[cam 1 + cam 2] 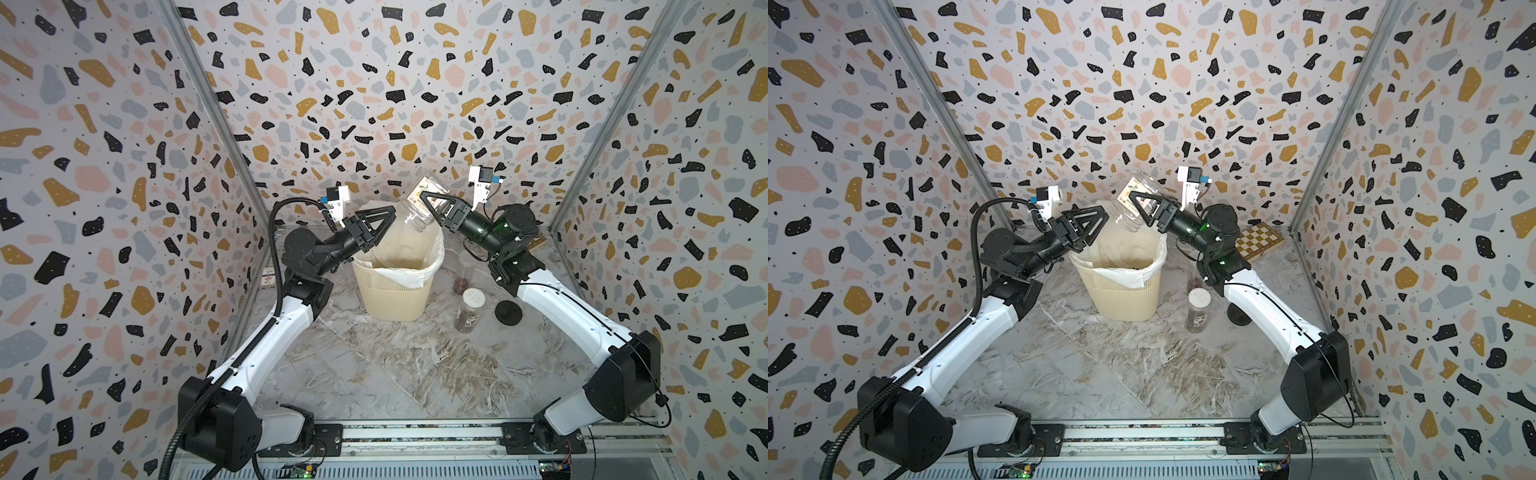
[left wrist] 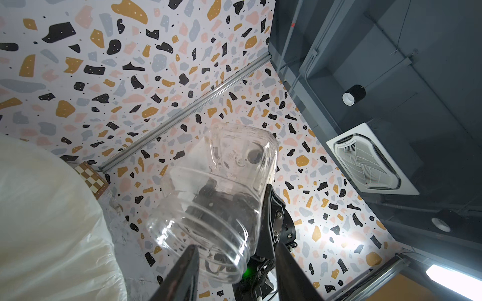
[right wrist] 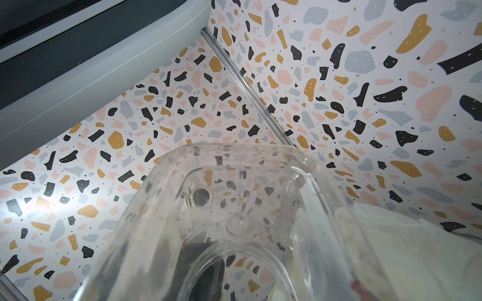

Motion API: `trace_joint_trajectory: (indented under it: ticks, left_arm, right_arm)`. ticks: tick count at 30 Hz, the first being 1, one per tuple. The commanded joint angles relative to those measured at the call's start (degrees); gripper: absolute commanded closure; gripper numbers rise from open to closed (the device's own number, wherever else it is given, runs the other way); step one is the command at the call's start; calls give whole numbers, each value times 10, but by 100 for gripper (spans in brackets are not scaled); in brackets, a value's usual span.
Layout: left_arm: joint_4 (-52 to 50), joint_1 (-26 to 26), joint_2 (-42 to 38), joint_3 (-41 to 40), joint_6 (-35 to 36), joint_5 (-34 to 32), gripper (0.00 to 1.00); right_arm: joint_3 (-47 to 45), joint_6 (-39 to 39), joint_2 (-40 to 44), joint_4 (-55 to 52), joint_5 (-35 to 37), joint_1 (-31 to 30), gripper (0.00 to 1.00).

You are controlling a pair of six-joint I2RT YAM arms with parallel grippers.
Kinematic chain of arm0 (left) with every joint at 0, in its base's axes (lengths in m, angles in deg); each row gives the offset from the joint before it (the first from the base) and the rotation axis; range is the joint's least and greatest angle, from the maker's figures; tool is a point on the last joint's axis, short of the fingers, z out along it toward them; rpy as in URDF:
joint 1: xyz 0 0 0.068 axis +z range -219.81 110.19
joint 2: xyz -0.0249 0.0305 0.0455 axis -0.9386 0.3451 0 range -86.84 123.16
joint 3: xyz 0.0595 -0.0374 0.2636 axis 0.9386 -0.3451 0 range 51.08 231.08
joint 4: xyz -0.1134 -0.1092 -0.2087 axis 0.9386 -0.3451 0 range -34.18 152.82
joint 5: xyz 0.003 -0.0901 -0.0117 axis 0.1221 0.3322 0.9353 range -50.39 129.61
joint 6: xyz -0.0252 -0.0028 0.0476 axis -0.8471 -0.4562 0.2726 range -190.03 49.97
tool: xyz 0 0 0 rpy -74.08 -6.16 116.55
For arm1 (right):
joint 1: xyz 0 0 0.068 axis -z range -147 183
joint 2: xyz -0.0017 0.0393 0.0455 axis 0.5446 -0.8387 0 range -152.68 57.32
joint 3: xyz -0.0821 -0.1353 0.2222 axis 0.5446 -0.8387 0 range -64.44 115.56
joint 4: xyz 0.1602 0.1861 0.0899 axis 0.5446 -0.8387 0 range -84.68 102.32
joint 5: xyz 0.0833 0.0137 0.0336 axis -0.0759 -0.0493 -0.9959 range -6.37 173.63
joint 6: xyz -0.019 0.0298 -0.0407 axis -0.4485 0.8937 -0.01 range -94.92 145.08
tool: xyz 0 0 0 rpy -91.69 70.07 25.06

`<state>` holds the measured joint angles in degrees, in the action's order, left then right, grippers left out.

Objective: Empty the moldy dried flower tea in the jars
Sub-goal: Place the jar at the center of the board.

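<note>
**1.** Marble tabletop (image 1: pixel 395 374): the near part is bare. The widest room for moving is judged to lie here.

**2.** Black lid (image 1: pixel 508 311): laid flat on the tabletop, just beside the right forearm.

**3.** White-lidded jar (image 1: pixel 471 309): upright and closed, with moldy dried flower tea (image 1: pixel 464 323) seen at its bottom. It is judged light, and best taken round the body below the lid.

**4.** Tall slim tube (image 1: pixel 464 270): upright just behind item 3, between the bin and the right arm, with tea at its bottom. It is judged easily toppled, and the room around it is tight.

**5.** Cream ribbed bin (image 1: pixel 395 299): a white bag (image 1: pixel 415 249) is folded over the rim and raised on the far side.

**6.** Left gripper (image 1: pixel 384 226): jaws parted, nothing held. It is poised over the bin's rim, just beside the mouth of item 7; whether they touch cannot be told.

**7.** Squat clear jar (image 1: pixel 409 212): lidless, tipped mouth-down over the bin, and clamped across its body by the right gripper (image 1: pixel 428 208).
- Only specks are seen on its walls.
- It is judged light, stiff and slippery thin plastic.
- The flat sides are judged to give a surer hold than the threaded neck.
- The mouth hangs close above the bag.

**8.** Chessboard (image 1: pixel 1260 243): set in the far corner. The back wall is near behind item 7, so little swing room is left there.
</note>
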<state>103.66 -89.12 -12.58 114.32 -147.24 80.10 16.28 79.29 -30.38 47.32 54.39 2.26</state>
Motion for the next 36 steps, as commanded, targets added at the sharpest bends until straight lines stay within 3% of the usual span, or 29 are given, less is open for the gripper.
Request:
trace_joint_trajectory:
  ticks: [1,14,21,31,36]
  left_arm:
    - [52,-14,-3,-9,-13,-2,55]
    - [73,-39,22,7,-18,-11,63]
    - [68,-41,24,8,-9,-12,72]
    - [64,-42,19,5,-5,-10,92]
    - [91,-42,24,2,-18,-13,97]
  right_arm:
    - [1,12,6,31,-9,2,26]
    - [-6,14,2,29,-9,2,28]
    - [-7,9,1,24,-10,2,29]
    - [-6,9,-2,20,-15,2,29]
    - [0,4,-2,19,-28,2,17]
